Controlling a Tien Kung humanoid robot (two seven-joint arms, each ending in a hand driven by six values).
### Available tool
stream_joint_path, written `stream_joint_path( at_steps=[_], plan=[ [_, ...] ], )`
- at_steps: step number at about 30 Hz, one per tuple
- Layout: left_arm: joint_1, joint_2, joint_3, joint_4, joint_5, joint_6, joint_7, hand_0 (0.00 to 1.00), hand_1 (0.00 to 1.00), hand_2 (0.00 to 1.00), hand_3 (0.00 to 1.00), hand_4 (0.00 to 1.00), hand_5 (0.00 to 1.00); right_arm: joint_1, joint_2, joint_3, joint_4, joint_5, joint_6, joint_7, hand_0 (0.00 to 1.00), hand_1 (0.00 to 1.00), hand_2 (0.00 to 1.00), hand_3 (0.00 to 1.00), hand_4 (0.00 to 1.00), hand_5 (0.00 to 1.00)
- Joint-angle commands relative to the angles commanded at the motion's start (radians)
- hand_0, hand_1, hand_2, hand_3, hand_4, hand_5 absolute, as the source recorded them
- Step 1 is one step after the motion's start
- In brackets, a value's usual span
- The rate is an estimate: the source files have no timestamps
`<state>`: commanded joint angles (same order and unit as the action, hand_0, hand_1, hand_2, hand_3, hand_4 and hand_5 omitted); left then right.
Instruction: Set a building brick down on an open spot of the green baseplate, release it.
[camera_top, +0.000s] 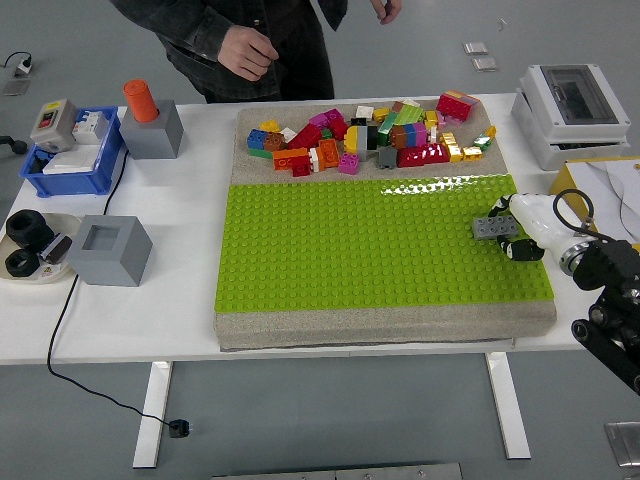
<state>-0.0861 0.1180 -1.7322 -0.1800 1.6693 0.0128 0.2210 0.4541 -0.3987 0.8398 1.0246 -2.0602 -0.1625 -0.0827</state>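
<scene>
The green baseplate (350, 250) lies on a grey mat in the middle of the table. A grey building brick (495, 228) sits low on the plate's right part, near its right edge. My right hand (512, 232), white with black fingertips, comes in from the right and has its fingers curled on the brick's right end. A pile of loose coloured bricks (375, 138) lies on the mat behind the plate. The left arm does not show.
A person (250, 45) stands at the far side, hands hanging above the table edge. A grey block with an orange cylinder (150, 120), a blue bin (60, 160) and a grey box (108, 250) stand at left. A white enclosure (575, 115) stands at right.
</scene>
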Motion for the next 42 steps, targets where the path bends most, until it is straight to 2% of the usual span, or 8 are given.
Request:
stream_joint_path(
  at_steps=[13,24,31,37,42],
  plan=[
    [0.001,0.001,0.004,0.000,-0.005,0.001,-0.003,0.660,0.646,0.659,0.668,0.690,0.222,-0.001,-0.018,0.005,0.059,0.043,-0.001,-0.008,0.632,0.667,0.685,0.553,0.632,0.179],
    [0.000,0.000,0.002,0.000,-0.005,0.001,-0.004,0.658,0.645,0.659,0.669,0.692,0.216,0.004,-0.014,0.013,0.033,0.034,0.002,-0.005,0.633,0.667,0.683,0.553,0.628,0.173],
    [0.000,-0.001,-0.001,0.000,-0.002,0.001,-0.004,0.658,0.645,0.662,0.673,0.697,0.217,0.013,-0.014,-0.011,0.089,0.069,-0.006,-0.007,0.631,0.667,0.682,0.546,0.632,0.204],
    [-0.001,-0.001,-0.003,0.000,0.001,0.000,-0.004,0.658,0.645,0.662,0.674,0.697,0.215,0.054,0.021,-0.058,0.138,0.107,-0.010,-0.009,0.632,0.668,0.688,0.545,0.629,0.219],
    [-0.002,0.000,-0.004,0.000,0.004,0.000,-0.002,0.658,0.645,0.662,0.674,0.697,0.215,0.112,0.098,-0.126,0.129,0.152,-0.007,-0.012,0.632,0.668,0.688,0.545,0.629,0.219]
  ],
)
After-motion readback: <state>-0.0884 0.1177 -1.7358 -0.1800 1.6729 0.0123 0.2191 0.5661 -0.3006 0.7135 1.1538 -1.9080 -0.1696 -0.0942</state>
